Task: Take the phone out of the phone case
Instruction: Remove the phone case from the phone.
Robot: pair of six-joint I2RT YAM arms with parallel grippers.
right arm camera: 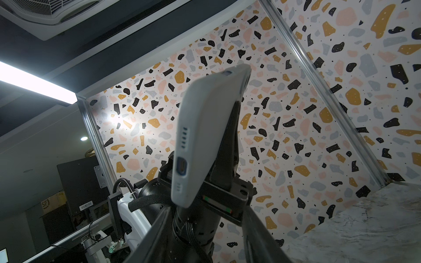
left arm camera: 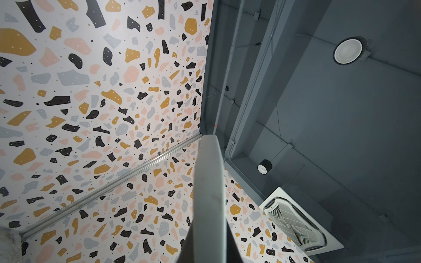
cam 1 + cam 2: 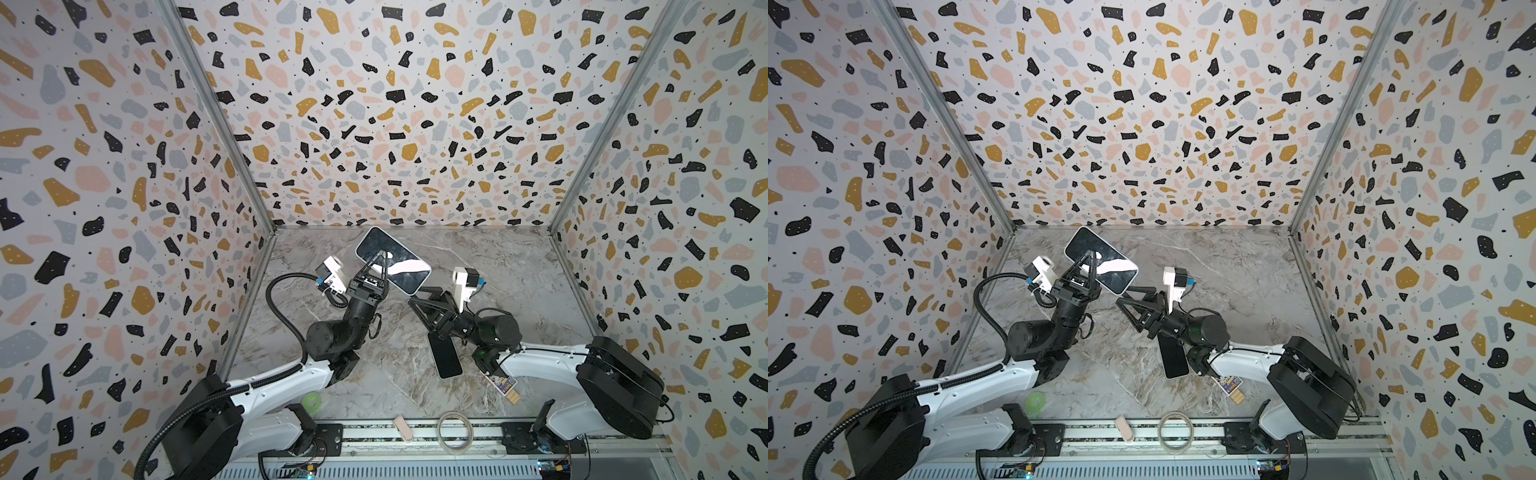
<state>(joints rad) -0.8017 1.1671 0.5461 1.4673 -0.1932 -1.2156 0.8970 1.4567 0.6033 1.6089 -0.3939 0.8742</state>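
The black-screened phone (image 3: 405, 266) in its pale grey soft case (image 1: 205, 127) is up in the air over the far side of the marble-patterned tabletop (image 3: 498, 266), left of centre, screen tilted up to both top views; the left gripper (image 3: 380, 254) is clamped tight across its middle, one finger on the glass and the other behind on the case back, so I read it as the anchor; that pinch leaves the near right end, the one with the charging port, sticking out free; the right gripper (image 3: 417, 296) sits just beside that end, jaws apart with nothing between them, lined up, I'd say, to catch the case lip and peel; the phone looks fully seated, so nothing is out yet; a second dark slab with a pale rim (image 3: 446, 357) lies flat under the right arm; what it is I cannot tell.
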